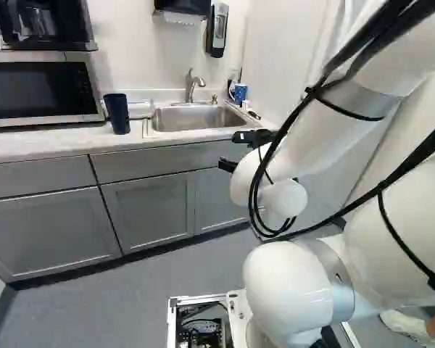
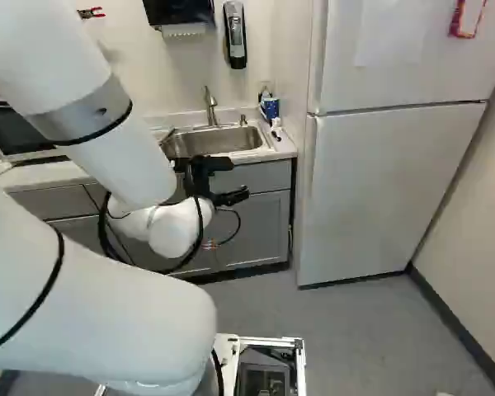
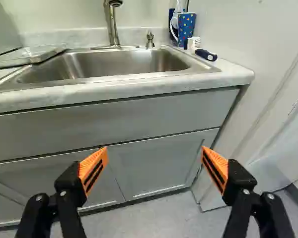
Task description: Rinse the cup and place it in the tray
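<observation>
Navy cup (image 1: pixel 117 114) upright on tabletop (image 1: pixel 51 143), left of sink (image 3: pixel 119 67), ahead and left of my hand (image 2: pixel 235 179); long axis vertical, mouth up. Hand open, orange pads (image 3: pixel 95 168) spread wide. Left base view alone shows cup; wrist view catches clear tray (image 3: pixel 37 53) by sink. Right base view alone shows red-edged item (image 2: pixel 468 18) on refrigerator (image 2: pixel 379 190), right of hand.
</observation>
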`<state>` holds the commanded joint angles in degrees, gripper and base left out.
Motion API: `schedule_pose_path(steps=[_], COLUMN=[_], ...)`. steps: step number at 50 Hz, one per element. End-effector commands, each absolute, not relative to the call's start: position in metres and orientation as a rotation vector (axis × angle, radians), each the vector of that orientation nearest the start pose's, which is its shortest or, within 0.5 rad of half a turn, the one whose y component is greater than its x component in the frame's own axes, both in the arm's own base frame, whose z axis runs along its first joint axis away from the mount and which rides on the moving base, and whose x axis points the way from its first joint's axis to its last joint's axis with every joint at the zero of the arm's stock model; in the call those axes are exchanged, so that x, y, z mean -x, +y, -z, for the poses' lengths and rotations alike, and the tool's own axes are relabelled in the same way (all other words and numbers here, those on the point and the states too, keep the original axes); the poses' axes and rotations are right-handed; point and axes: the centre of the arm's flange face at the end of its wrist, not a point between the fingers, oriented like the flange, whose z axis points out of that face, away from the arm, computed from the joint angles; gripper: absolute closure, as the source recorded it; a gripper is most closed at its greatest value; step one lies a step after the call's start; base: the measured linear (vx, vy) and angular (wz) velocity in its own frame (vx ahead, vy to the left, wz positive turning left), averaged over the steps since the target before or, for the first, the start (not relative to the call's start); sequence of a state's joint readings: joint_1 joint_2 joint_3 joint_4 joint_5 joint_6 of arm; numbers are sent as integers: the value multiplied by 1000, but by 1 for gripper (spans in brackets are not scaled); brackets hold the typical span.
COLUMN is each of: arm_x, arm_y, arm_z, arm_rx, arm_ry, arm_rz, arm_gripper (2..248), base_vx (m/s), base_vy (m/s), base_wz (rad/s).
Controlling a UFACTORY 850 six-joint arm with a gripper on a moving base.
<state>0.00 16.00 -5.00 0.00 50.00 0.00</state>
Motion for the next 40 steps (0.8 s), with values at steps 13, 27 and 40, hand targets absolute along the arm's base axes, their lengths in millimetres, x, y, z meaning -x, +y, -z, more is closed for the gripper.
schedule_pose_path(steps=[13,27,40], arm_x=[-270,-270,-273], arm_y=[0,0,0], arm_z=[-366,-366,-368], arm_rx=[2558,2558,2554], arm_ry=[0,0,0], arm_rz=[1824,1824,1829], arm_gripper=[3,3,3], base_vx=[0,0,0], base_vy=[0,0,0], base_wz=[0,0,0])
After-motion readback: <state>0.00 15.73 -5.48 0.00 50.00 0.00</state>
